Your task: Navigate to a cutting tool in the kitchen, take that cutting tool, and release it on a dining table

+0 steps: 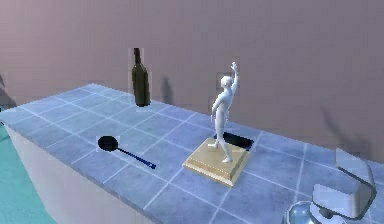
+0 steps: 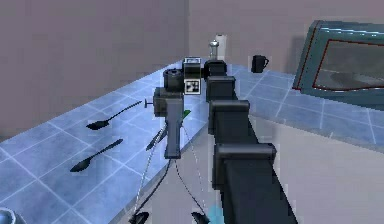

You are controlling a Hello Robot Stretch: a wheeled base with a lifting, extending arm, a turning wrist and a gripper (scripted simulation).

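Note:
The dark arm (image 2: 245, 170) rises over a blue-grey tiled counter (image 2: 60, 140) in the arm side view. Its two white marker squares (image 2: 192, 82) stand at the far end. Left of them is the gripper's dark body, and the thin fingers (image 2: 150, 190) run down the picture from it to the gripper (image 2: 170, 205). A thin dark sliver (image 2: 155, 140) lies on the tiles beside the body; I cannot name it. I cannot tell whether the gripper holds anything.
Two black spoon-like utensils (image 2: 110, 115) (image 2: 95, 157) lie on the counter. A dark mug (image 2: 260, 63), a white container (image 2: 218, 46) and a teal-framed appliance (image 2: 345, 60) stand farther out. Ahead are a dark bottle (image 1: 140, 77), a black ladle (image 1: 122, 151), a white statue (image 1: 225, 115) and a grey appliance (image 1: 345, 190).

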